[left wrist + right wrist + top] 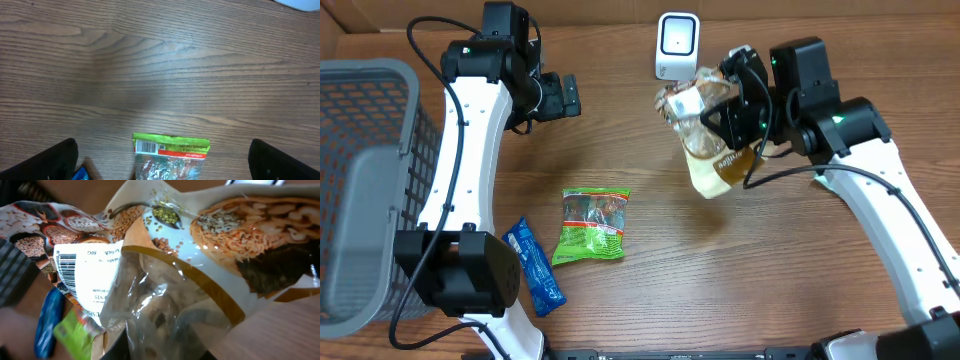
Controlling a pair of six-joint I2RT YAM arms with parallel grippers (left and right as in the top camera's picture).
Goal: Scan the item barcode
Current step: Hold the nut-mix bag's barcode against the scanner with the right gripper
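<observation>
Right end effector [718, 118] is clamped on the grain-print bag [705, 150] and holds it up off the worktop [770, 280], just below the white scanner [677, 45]. Left end effector [563, 97] hangs with its fingers wide apart and nothing in them, over bare wood up from the green snack packet [592, 226].

What worries me:
- The bag is crumpled, glossy film, and the white barcode label [85, 270] sits on a curved, wrinkled patch. Glare or a bent code could easily mean no read.
- I honestly can't tell whether the label faces the scanner window. It's turned towards my wrist camera, so I may be showing the scanner the wrong side.
- The grip looks like a pinch on thin film with the heavy part sagging below. If I twist the wrist fast, the bag could slide out or swing into the scanner.

On views: the right wrist camera is the only one that gives me the bars on the label. From overhead it's just a pale patch. The overhead view is the one that best shows the bag relative to the scanner, plus the grey basket [380, 120] and the blue packet [533, 265]. The left wrist view adds a small barcode [146, 146] on the green packet's top edge, which overhead doesn't resolve.
</observation>
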